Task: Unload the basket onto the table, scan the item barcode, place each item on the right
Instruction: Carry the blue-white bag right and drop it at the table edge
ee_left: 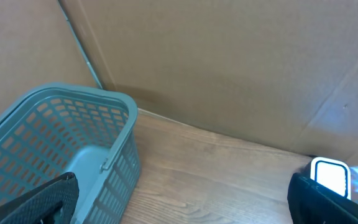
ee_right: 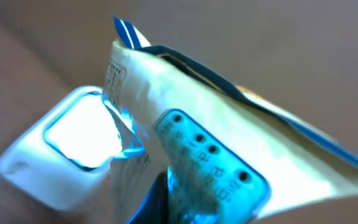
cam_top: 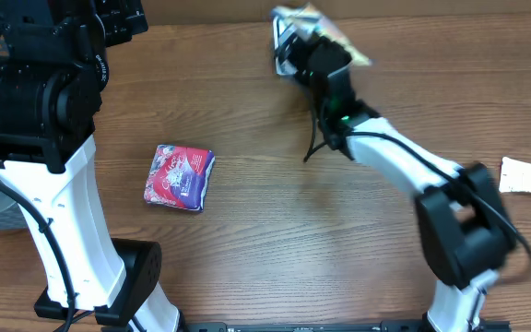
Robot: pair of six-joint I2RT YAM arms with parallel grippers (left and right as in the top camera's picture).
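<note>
Right gripper (cam_top: pixel 310 44) is clamped shut on a pale packet (ee_right: pixel 241 143) with blue print, up at the far edge of the table (cam_top: pixel 275 203). Wrist cam shows the packet tilted, with its lower corner right by the glowing white window of the scanner (ee_right: pixel 67 146). Touching or just off it, can't tell, it's too blurry. Left gripper (ee_left: pixel 185 208) is spread wide, holding nothing, over bare wood beside a teal basket (ee_left: pixel 73 137). Red and purple pouch (cam_top: pixel 180 177) lies flat mid-table, well apart from the packet. White slip (cam_top: pixel 530 175) sits at the right edge.
</note>
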